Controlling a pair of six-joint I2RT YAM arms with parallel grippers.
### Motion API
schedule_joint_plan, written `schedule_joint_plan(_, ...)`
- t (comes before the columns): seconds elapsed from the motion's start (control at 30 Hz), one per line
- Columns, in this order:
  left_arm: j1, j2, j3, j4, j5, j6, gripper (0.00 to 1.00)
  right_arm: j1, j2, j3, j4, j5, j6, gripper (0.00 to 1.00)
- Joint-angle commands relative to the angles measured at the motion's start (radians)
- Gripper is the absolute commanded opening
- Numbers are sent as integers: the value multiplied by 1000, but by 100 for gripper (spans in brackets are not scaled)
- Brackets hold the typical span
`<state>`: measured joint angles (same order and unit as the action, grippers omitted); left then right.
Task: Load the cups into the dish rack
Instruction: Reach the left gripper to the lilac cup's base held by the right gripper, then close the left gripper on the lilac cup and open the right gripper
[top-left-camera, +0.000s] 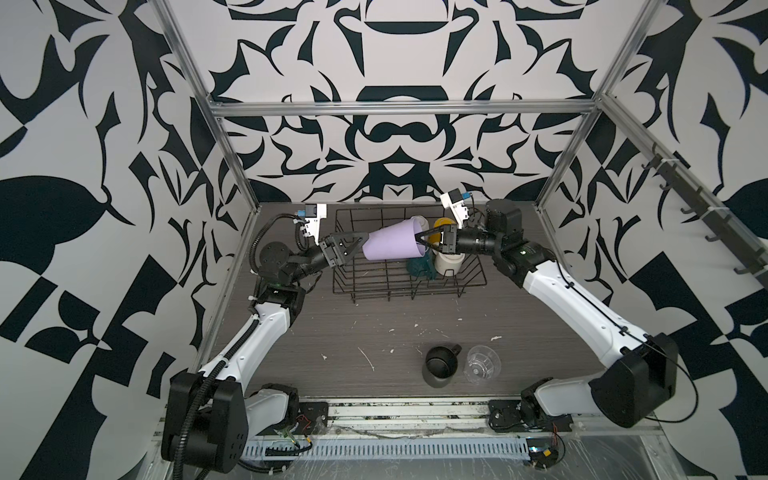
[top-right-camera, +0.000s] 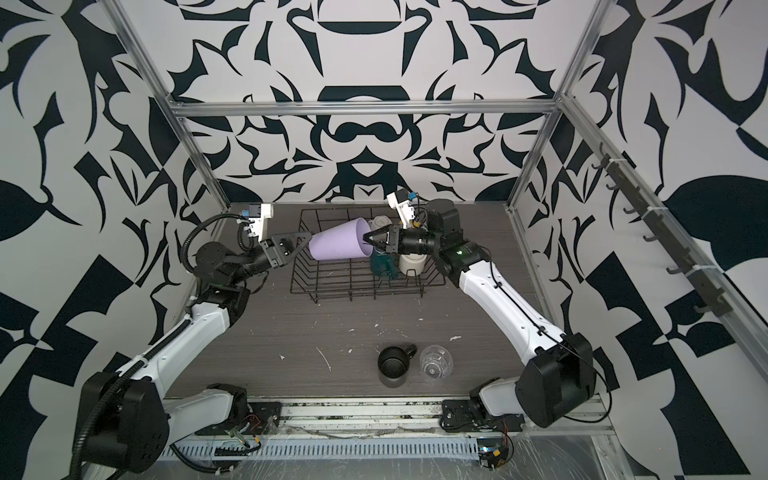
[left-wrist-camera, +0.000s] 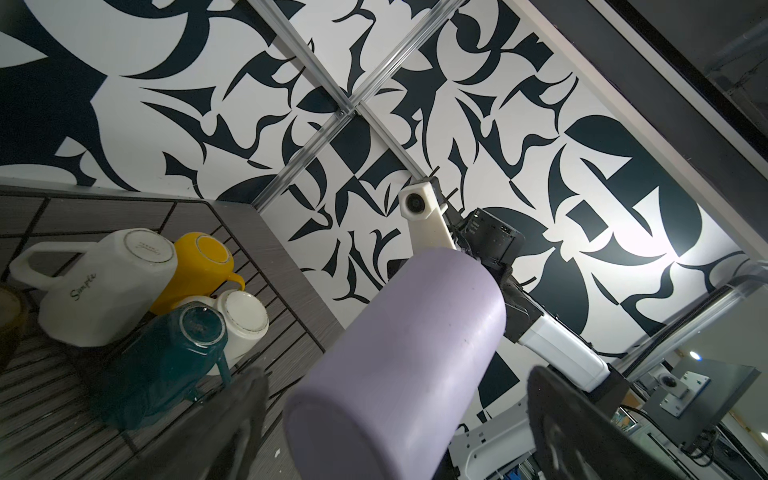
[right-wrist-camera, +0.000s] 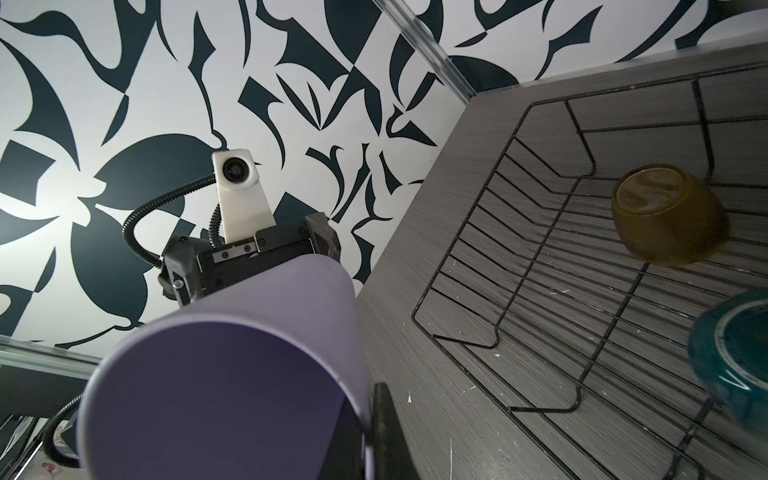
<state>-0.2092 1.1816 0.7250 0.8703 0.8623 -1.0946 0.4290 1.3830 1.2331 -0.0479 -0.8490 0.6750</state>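
I read the right gripper (top-left-camera: 419, 241) as clenched on the rim of the lilac tumbler (top-left-camera: 392, 246), holding it sideways above the dish rack (top-left-camera: 409, 286) on the far surface (top-left-camera: 374, 332). The left gripper (top-left-camera: 360, 243) is released, jaws straddling the tumbler's base.

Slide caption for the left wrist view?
Sideways lilac tumbler within the open left gripper; cream mug, yellow mug, teal mug and white mug bottom-up in the dish rack.

8 cups (top-left-camera: 439, 365), 1 dish rack (top-left-camera: 409, 289), 2 arms (top-left-camera: 266, 328).
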Motion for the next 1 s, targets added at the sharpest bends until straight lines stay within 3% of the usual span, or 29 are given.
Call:
schedule_joint_plan(0.0, 4, 0, -13, 43, 29, -16, 100, 18, -3, 54, 77, -15, 6, 0)
schedule_joint_plan(0.53, -2, 1, -21, 139, 95, -71, 100, 54, 116, 106, 239, -72, 117, 0)
schedule_joint_plan(0.97, -24, 14, -11, 155, 124, -67, 99, 88, 158, 144, 245, -82, 122, 0)
